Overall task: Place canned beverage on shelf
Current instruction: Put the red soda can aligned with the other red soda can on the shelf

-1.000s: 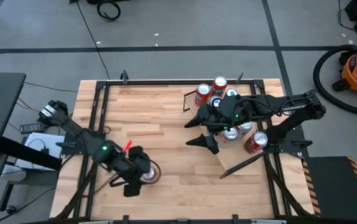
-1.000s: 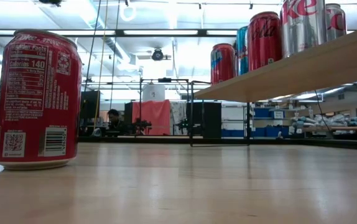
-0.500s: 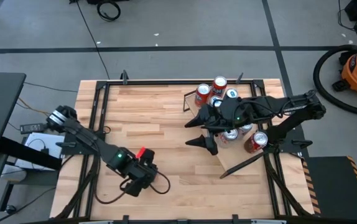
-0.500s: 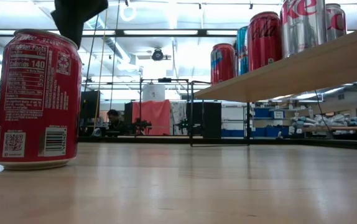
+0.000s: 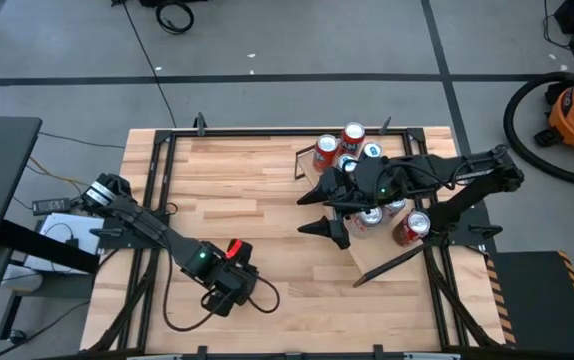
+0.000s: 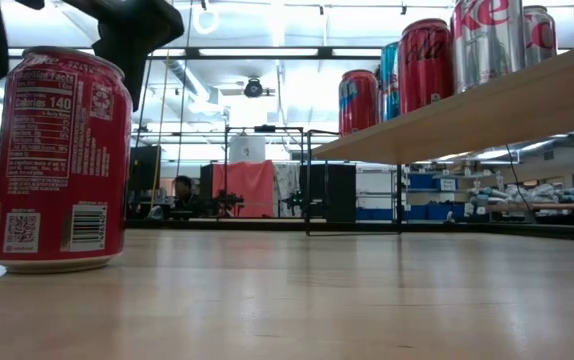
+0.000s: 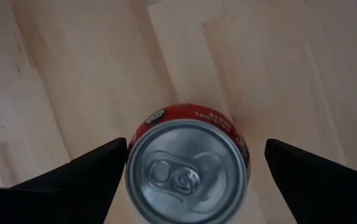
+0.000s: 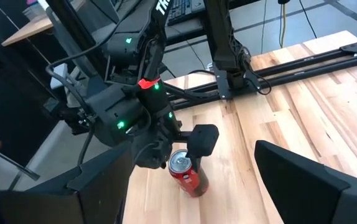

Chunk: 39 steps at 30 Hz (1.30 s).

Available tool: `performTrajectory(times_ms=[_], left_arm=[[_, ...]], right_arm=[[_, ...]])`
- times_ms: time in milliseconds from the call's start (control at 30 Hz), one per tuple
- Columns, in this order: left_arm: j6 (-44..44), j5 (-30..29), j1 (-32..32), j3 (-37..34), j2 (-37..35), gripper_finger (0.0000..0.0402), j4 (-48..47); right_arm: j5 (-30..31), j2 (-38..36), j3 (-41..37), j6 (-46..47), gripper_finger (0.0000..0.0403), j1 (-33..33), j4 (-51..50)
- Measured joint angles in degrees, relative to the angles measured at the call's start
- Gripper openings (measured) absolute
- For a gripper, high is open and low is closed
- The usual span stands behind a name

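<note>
The left gripper (image 5: 229,290) has just spread its jaws wide and come down over the red aluminium cola can (image 6: 62,160); a second ago the can's silver top showed just to the right of the gripper from above, and no fingers (image 6: 132,30) appeared in the table-level view; now two dark fingers stand apart on either side of the can's upper rim, not yet closed on it. The can itself has not shifted; it stands upright on the near left part of the planked wooden tabletop (image 5: 247,180), well apart from the shelf. In my judgement the reach is done and the grasp is the step in hand; closing, lifting and carrying to the right all remain.

The right gripper (image 5: 319,212) has not moved; it hangs at the left edge of the sloped light wood shelf on thin black metal supports (image 5: 377,258), on the right side of the table, with its jaws apart and nothing between them.

Counted: two arms; one shelf; one loose can on the tabletop. On the shelf I make out about seven cans from above, though the right arm covers part of the row, so the figure may be off by one. Four of them cluster at the shelf's far end and three lie nearer. From table level they read as red, blue and silver.
</note>
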Motion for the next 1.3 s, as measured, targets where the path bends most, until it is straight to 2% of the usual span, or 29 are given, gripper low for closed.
performTrajectory(times_ms=[233,367,500,767,1000,1167,1300], left_arm=[[-6.5,0.4,0.6,0.0,0.6,0.0353,0.3],[-13.6,0.2,1.1,0.0,0.6,0.0321,0.3],[-24.2,-0.4,1.2,0.1,0.5,0.0304,0.1],[-52.0,-4.7,1.2,0.0,0.5,0.0314,-0.2],[-70.0,-7.8,1.1,-0.1,0.6,0.0315,-0.1],[-72.0,-8.1,1.1,-0.1,0.6,0.0317,0.7],[-69.8,-8.2,1.1,-0.1,0.6,0.0331,2.0]], right_arm=[[0.0,0.0,0.0,0.0,0.0348,0.1,0.1],[0.0,0.0,0.0,0.0,0.0348,0.6,0.3],[0.0,0.0,0.0,0.0,0.0348,0.7,0.3],[-0.8,0.0,0.0,-1.3,0.0348,0.7,0.3],[-2.1,0.0,0.0,-3.4,0.0348,1.4,0.3],[-3.0,0.0,0.0,-4.5,0.0348,1.5,0.3],[-5.1,0.0,0.0,-4.9,0.0348,1.5,0.3]])
